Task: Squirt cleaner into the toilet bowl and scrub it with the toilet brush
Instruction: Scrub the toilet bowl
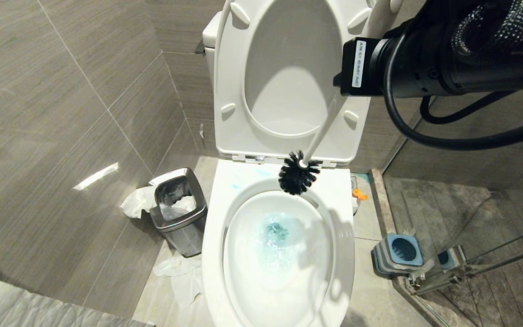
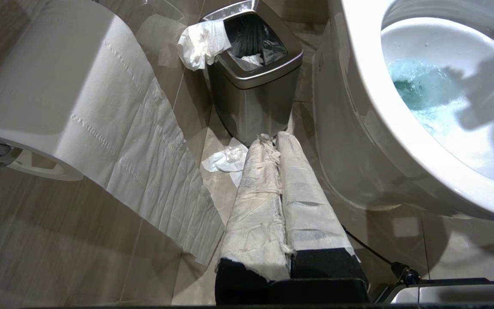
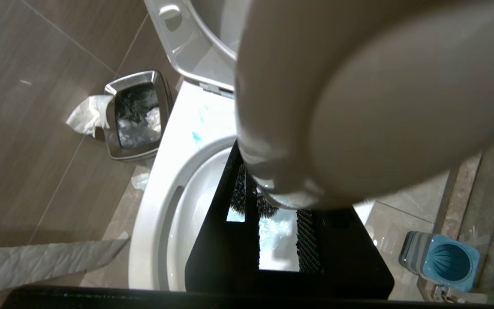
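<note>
Blue-tinted water fills toilet bowl [image 1: 216, 254]; bin [image 1: 180, 213] apparently holds paper.

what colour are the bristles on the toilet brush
Black, on the toilet brush; clearest in the head view.

The toilet brush [image 1: 301, 168] hangs with its black bristles over the back rim of the toilet bowl [image 1: 343, 240], its white handle slanting up to the right arm [image 1: 447, 59]. Blue foam sits in the water. A steel bin [image 1: 180, 213] stands left, the blue brush holder [image 1: 400, 254] right, and an orange cap [image 1: 359, 195] shows beside the bowl.
</note>
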Tool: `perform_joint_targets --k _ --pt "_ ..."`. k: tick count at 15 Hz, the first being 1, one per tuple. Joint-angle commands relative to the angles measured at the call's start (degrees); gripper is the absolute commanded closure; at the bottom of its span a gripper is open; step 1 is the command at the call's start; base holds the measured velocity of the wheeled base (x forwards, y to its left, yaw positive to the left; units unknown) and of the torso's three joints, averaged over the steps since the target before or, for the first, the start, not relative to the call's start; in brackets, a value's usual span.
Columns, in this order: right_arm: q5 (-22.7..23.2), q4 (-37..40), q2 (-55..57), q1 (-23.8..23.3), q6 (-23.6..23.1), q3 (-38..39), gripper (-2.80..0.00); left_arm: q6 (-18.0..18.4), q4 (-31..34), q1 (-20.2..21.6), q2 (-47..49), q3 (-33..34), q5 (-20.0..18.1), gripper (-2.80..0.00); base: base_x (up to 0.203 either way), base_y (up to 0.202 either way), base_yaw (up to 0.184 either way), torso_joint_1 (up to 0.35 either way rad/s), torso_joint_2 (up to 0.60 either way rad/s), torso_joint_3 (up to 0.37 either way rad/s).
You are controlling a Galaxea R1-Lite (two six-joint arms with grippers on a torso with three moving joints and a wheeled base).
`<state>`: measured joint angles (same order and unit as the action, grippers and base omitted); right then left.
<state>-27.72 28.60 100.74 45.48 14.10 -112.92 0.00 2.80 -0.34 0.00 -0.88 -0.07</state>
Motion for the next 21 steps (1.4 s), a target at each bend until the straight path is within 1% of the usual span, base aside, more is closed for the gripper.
perform_joint_targets --k 1,5,7,9,11,12,13,16,17,18,20,21 --pt "-0.05 0.76 0.42 0.04 0.13 0.07 0.00 0.00 0.01 -0.01 0.09 0.00 -0.01 0.00 0.000 0.000 0.000 0.000 0.00 0.000" --pt "-0.14 1.01 -0.39 1.21 -0.99 -0.38 0.00 0.00 0.01 -0.01 0.09 0.00 -0.01 0.00 0.000 0.000 0.000 0.000 0.00 0.000" --pt "-0.38 1.02 -0.96 1.52 -0.85 1.07 0.00 0.00 0.01 -0.01 0.09 0.00 -0.01 0.00 0.000 0.000 0.000 0.000 0.00 0.000" --pt "-0.93 0.90 -0.72 2.39 2.60 6.69 0.00 0.00 0.01 -0.01 0.09 0.00 -0.01 0.00 0.000 0.000 0.000 0.000 0.00 0.000" --pt "-1.82 0.43 1.28 3.25 7.15 13.22 0.00 0.00 0.01 -0.01 0.09 0.00 -0.01 0.00 0.000 0.000 0.000 0.000 0.00 0.000" --pt "-2.07 0.34 2.28 3.39 8.04 13.92 0.00 0.00 0.01 -0.01 0.09 0.00 0.07 0.00 0.000 0.000 0.000 0.000 0.00 0.000" --pt "-2.16 0.37 2.61 3.44 8.17 12.32 0.00 0.00 0.01 -0.01 0.09 0.00 -0.01 0.00 0.000 0.000 0.000 0.000 0.00 0.000" --pt "-2.31 1.62 3.44 3.45 6.54 -0.35 0.00 0.00 0.01 -0.01 0.09 0.00 -0.01 0.00 0.000 0.000 0.000 0.000 0.00 0.000" --pt "-2.35 1.87 3.46 3.48 6.47 -1.42 0.00 0.00 0.01 -0.01 0.09 0.00 -0.01 0.00 0.000 0.000 0.000 0.000 0.00 0.000" --pt "-2.40 1.99 3.47 3.57 6.82 -0.22 0.00 0.00 0.01 -0.01 0.09 0.00 -0.01 0.00 0.000 0.000 0.000 0.000 0.00 0.000" --pt "-2.50 1.79 3.52 4.03 7.53 6.91 0.00 0.00 0.01 -0.01 0.09 0.00 -0.01 0.00 0.000 0.000 0.000 0.000 0.00 0.000" --pt "-2.50 1.75 3.72 4.09 7.57 7.98 0.00 0.00 0.01 -0.01 0.09 0.00 -0.01 0.00 0.000 0.000 0.000 0.000 0.00 0.000"
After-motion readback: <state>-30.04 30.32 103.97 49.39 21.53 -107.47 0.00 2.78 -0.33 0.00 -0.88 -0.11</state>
